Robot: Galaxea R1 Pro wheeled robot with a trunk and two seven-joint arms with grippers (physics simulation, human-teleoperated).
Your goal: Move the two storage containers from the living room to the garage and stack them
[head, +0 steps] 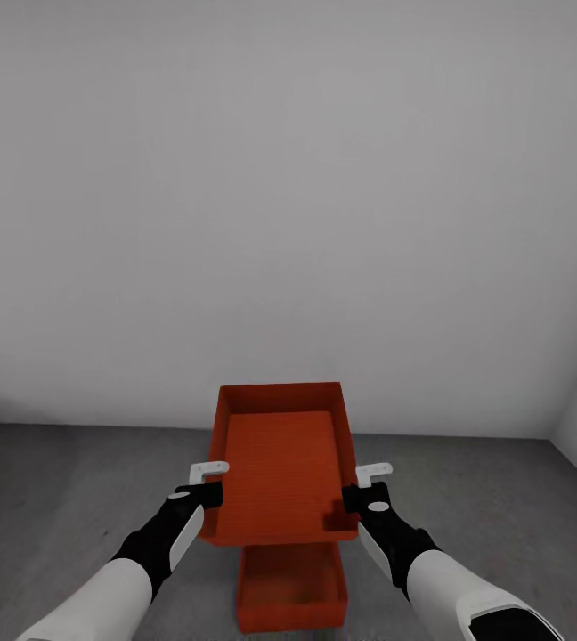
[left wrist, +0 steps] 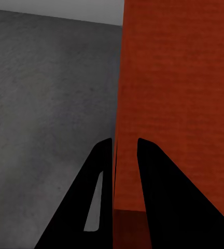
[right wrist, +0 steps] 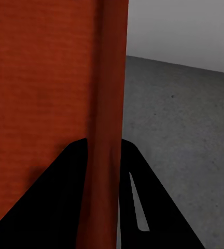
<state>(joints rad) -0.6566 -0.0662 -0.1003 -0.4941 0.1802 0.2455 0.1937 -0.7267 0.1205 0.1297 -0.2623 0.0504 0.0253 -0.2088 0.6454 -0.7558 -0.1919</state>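
- The left gripper (head: 201, 488) is pinching the left wall of the upper storage container (head: 280, 476); the right gripper (head: 361, 492) is pinching its right wall.
- That bin is hanging in the air at twelve o'clock, over the lower storage container (head: 290, 592).
- The lower one is sitting on the concrete floor (head: 66, 490), before the white wall (head: 288, 196).

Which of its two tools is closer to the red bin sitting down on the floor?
The right tool, slightly, judging by the head view. It grips the raised bin on its right wall, almost above the floor bin; the left tool, on the left wall, sits farther aside.
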